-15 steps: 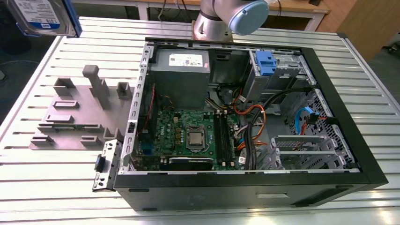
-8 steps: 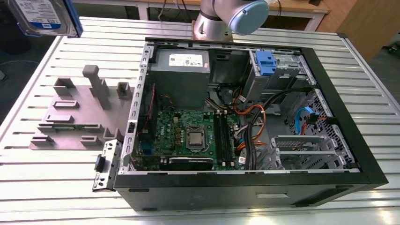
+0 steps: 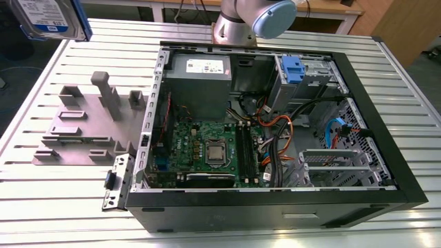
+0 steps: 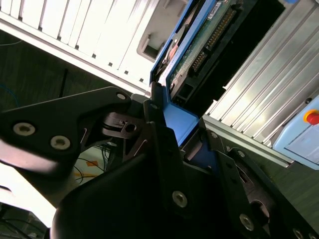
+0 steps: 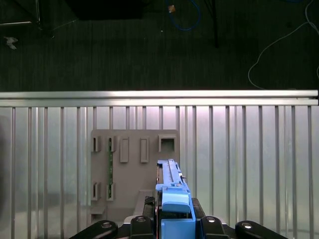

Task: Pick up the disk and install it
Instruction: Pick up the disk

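Disk: we hold the hard drive point(image 3: 49, 18) up in the air, well apart from the open PC case point(image 3: 276, 199).
Gripper point(image 4: 185, 134): jaws clamped on its blue bracket point(image 5: 175, 199).
Tip: probably keep it level, the grip looks narrow.

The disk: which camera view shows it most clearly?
The exterior view: the disk shows its labelled face, at that view's upper left. The second wrist view shows its circuit-board side, clamped in the gripper; the first wrist view shows it edge-on.
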`<act>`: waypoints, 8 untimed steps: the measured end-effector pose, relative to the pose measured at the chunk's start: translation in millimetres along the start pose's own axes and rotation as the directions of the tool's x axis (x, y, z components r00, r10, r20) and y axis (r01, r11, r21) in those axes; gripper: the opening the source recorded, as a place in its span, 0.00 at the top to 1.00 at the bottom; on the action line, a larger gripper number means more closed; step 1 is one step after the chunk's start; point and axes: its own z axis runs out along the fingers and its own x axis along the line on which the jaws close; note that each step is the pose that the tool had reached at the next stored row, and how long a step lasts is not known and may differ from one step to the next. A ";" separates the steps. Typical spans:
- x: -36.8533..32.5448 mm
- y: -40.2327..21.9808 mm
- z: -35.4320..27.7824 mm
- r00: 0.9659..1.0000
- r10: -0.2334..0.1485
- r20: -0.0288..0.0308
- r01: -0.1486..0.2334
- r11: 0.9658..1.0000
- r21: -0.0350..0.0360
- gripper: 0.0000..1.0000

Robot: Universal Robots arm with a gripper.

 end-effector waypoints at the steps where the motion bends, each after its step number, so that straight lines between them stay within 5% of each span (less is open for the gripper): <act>1: 0.0 -0.2 0.0 1.000 0.000 0.000 0.000 1.000 0.000 0.64; 8: 0.0 -1.6 0.0 1.000 0.000 0.000 0.000 1.000 0.000 0.64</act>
